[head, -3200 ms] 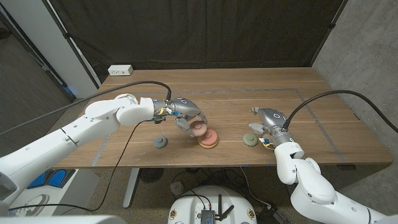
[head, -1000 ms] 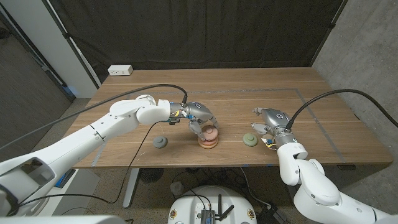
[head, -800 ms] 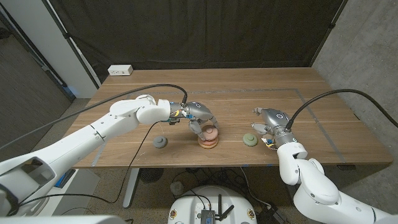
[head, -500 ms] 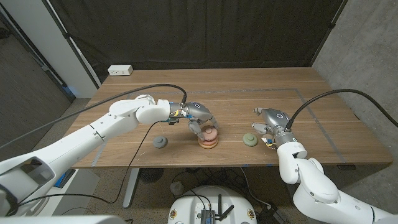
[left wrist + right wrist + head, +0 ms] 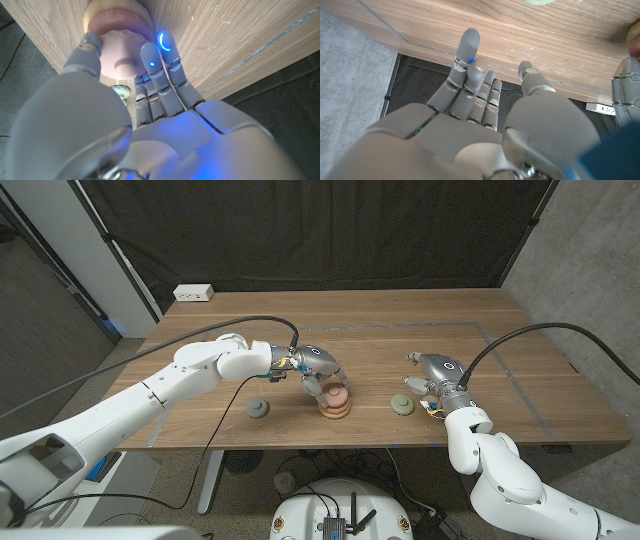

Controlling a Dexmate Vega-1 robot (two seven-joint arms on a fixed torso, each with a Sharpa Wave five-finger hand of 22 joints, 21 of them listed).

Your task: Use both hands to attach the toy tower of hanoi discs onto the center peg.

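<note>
The surface (image 5: 400,330) was matt, light wood with visible grain and fine scratches. The pink disc (image 5: 121,55) looked like smooth matt plastic. Both the left hand (image 5: 318,370) and right hand (image 5: 432,375) had glossy silver-grey shells. Behind hung dark, matt cloth (image 5: 330,230).

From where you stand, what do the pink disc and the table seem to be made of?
The pink disc, held by the left hand, looks like matte wood or moulded plastic: its surface is dull, softly rounded and glare-free, so I can't tell which. The table looks like wood or wood veneer with a satin finish: long grain lines run across it.
</note>
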